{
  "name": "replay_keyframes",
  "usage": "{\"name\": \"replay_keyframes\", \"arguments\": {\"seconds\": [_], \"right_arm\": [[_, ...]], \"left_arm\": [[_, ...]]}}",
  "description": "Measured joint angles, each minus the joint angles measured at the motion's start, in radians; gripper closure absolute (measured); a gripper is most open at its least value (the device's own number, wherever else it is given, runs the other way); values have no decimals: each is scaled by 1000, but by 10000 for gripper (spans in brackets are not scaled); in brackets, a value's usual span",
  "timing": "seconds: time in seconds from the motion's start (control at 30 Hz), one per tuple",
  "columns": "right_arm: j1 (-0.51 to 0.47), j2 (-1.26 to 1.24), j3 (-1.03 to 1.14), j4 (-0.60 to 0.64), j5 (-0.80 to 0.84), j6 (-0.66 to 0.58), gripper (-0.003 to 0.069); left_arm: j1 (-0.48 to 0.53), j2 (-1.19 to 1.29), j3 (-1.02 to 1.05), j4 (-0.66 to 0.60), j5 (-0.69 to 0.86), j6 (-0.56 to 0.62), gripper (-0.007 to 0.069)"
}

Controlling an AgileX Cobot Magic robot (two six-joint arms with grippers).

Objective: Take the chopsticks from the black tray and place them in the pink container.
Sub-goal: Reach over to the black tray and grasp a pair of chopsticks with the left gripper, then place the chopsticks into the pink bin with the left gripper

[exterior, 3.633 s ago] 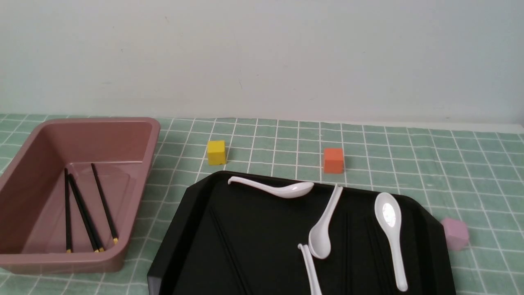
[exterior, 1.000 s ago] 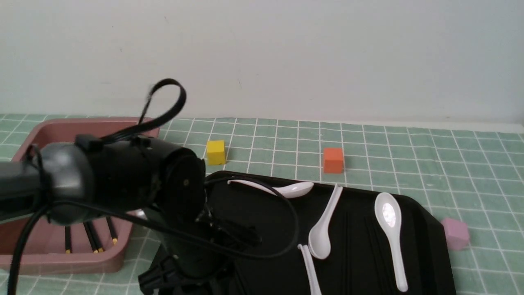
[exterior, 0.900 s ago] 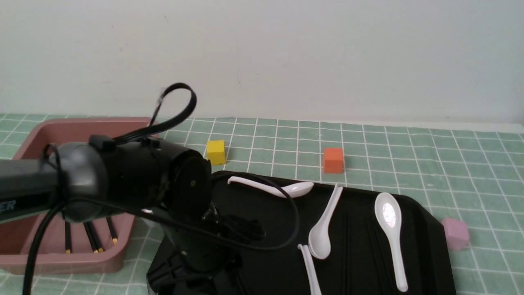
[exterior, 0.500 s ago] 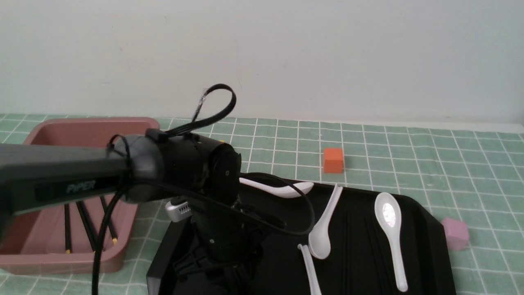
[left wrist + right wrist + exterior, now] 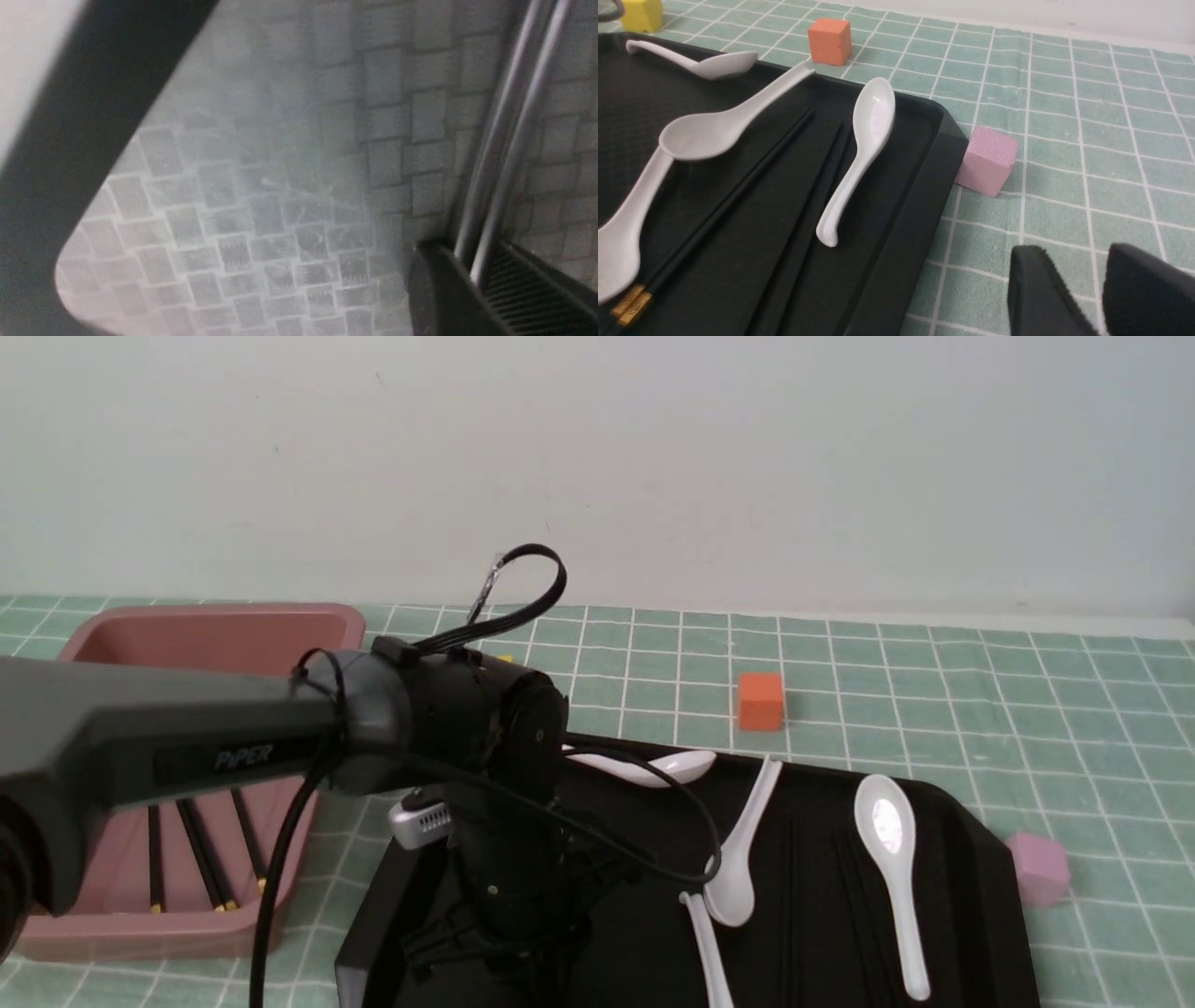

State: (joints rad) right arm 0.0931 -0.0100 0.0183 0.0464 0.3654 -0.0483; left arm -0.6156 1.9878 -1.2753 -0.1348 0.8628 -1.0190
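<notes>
Chopsticks: one pair lies flat on the woven floor of the black tray and runs between the fingers of the left gripper. The wrist view shows a finger against each side of the pair, so I read the jaws as closed on the chopsticks (no sign of lift-off; stick ends out of frame). Front view: the left arm reaches over the tray's left end, and the gripper itself is hidden under the wrist. Several more sticks lie in the pink container, just left of the tray. Another pair with gold ends lies among the white spoons toward the tray's right side. The right gripper hangs over the tablecloth off the tray's right edge, fingers slightly apart, empty. Step in hand, by my reading: the pick. The next move calls for a straight lift clear of the low rim, both sticks level, then a carry leftward over the container wall before release. Risk: one stick slipping from the grip.
</notes>
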Motion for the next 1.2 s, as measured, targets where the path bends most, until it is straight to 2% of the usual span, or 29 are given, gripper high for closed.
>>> {"name": "replay_keyframes", "arguments": {"seconds": [0.2, 0.47, 0.57, 0.7, 0.87, 0.97, 1.2], "right_arm": [[0, 0, 0, 0, 0, 0, 419], [0, 0, 0, 1, 0, 0, 419], [0, 0, 0, 1, 0, 0, 419], [0, 0, 0, 1, 0, 0, 419], [0, 0, 0, 0, 0, 0, 419], [0, 0, 0, 0, 0, 0, 419], [0, 0, 0, 0, 0, 0, 419]], "left_arm": [[0, -40, 13, -5, -7, 18, 518], [32, -356, -37, 13, 79, 102, 518], [144, -483, -83, 135, 217, 198, 518], [290, -523, -88, 313, 327, 365, 518], [442, -471, -88, 398, 306, 550, 518], [486, -404, -88, 404, 231, 606, 518], [498, -239, -88, 427, 151, 743, 518]]}}
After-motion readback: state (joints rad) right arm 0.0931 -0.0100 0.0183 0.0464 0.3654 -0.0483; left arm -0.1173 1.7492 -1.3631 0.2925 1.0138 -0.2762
